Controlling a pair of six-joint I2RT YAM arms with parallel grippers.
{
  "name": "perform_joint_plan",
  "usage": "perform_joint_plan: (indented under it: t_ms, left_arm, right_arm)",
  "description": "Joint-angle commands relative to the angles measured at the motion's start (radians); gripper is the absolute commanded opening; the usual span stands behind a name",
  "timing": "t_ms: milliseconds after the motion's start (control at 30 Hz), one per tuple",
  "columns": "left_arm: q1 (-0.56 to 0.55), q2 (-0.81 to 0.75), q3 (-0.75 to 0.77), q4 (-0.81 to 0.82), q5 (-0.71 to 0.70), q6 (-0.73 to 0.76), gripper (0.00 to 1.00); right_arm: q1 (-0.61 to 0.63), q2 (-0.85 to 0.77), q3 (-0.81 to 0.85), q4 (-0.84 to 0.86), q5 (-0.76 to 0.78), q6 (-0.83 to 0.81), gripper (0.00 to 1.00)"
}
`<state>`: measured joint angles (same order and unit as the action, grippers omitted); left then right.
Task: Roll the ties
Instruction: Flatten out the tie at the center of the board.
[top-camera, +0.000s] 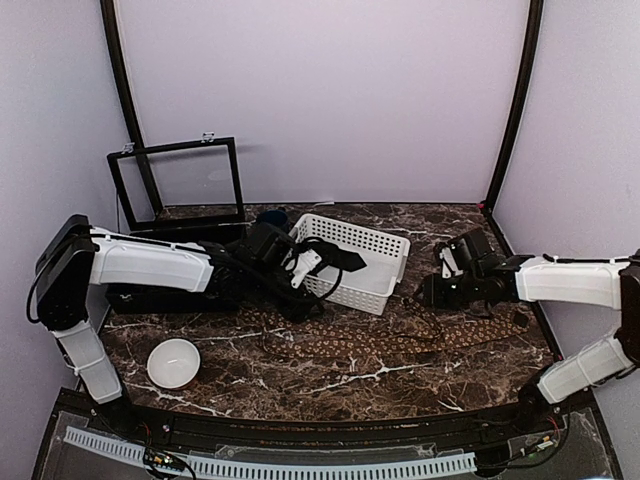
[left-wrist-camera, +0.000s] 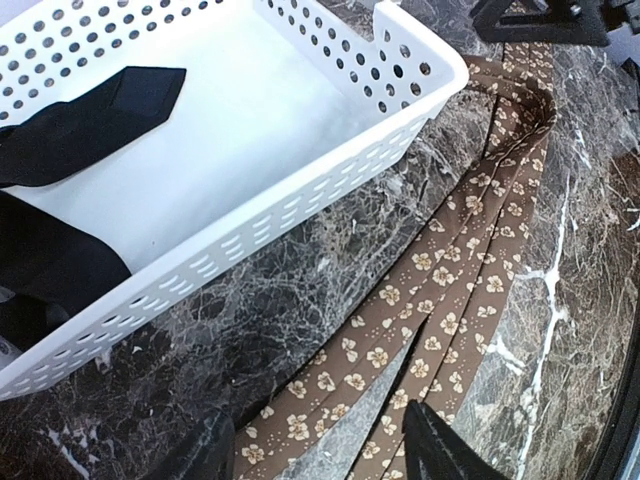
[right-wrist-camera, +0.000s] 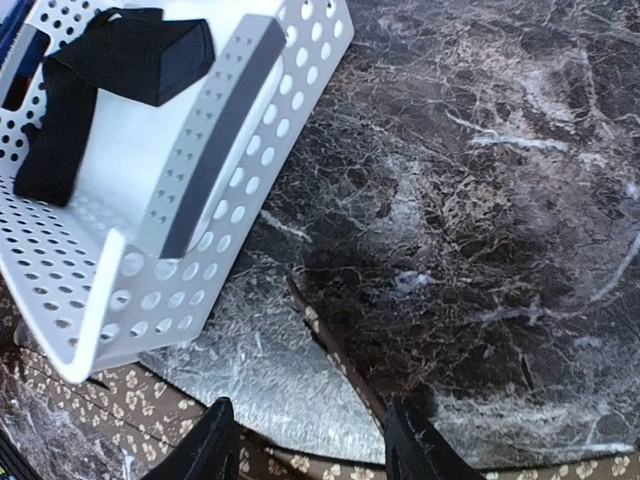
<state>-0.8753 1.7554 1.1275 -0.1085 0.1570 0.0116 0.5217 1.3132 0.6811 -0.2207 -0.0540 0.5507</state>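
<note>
We are looking at the ties (top-camera: 380, 345), which are lying flat and unrolled on the tabletop (top-camera: 330, 390), just in front of the white basket (top-camera: 372, 296). Their long axis is running left to right, from below the left arm (top-camera: 150, 262) across to the right arm (top-camera: 570, 280). Each arm is hovering over one end, and both pairs of jaws are about half open, holding nothing. In the left wrist view the patterned cloth is running straight between the jaws. In the right wrist view it is showing along the bottom edge, with a thin strip reaching up to mid-picture. We are judging the left arm better placed to begin rolling.
</note>
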Motion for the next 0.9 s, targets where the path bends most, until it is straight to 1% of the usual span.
perform_joint_plan:
  t_ms: [0,100,133,167,233,267,300,333,400,500,533,633,733,867]
  left_arm:
    - [-0.004,-0.106,-0.059,0.055,-0.049,-0.012,0.61]
    - [0.0,-0.129,-0.079,0.051,-0.068,-0.004,0.63]
    - [0.002,-0.131,-0.081,0.041,-0.074,-0.001,0.63]
    - [0.006,-0.134,-0.084,0.035,-0.078,-0.002,0.63]
    - [0.016,-0.145,-0.097,0.035,-0.077,-0.004,0.63]
    - [0.021,-0.154,-0.106,0.039,-0.077,-0.007,0.63]
    - [0.028,-0.164,-0.115,0.044,-0.078,-0.011,0.63]
    - [0.034,-0.175,-0.126,0.05,-0.076,-0.016,0.63]
    - [0.05,-0.199,-0.145,0.061,-0.072,-0.026,0.63]
    - [0.073,-0.227,-0.17,0.075,-0.052,-0.031,0.62]
    - [0.078,-0.235,-0.176,0.078,-0.043,-0.03,0.62]
    - [0.082,-0.252,-0.184,0.089,-0.015,-0.023,0.62]
    - [0.082,-0.269,-0.192,0.124,0.035,-0.024,0.63]
    - [0.082,-0.315,-0.231,0.244,0.188,-0.022,0.64]
  right_arm:
    - [-0.003,0.136,0.06,0.052,-0.009,-0.049,0.5]
    - [0.002,0.209,0.076,0.058,-0.008,-0.06,0.49]
    - [0.003,0.228,0.081,0.058,-0.01,-0.063,0.48]
    - [0.005,0.24,0.084,0.058,-0.011,-0.067,0.44]
    - [0.006,0.251,0.087,0.056,-0.009,-0.07,0.31]
    - [0.005,0.249,0.091,0.05,-0.004,-0.072,0.2]
    - [0.005,0.24,0.094,0.041,0.007,-0.072,0.07]
    - [0.004,0.22,0.094,0.037,0.011,-0.072,0.0]
    - [0.004,0.138,0.077,0.055,-0.007,-0.067,0.0]
    - [0.003,-0.043,0.042,0.12,-0.064,-0.062,0.0]
    - [0.003,-0.123,0.031,0.151,-0.097,-0.065,0.0]
    - [0.001,-0.266,0.019,0.237,-0.192,-0.072,0.0]
    - [-0.001,-0.339,0.038,0.294,-0.266,-0.069,0.0]
    - [-0.001,-0.374,0.065,0.385,-0.374,-0.05,0.0]
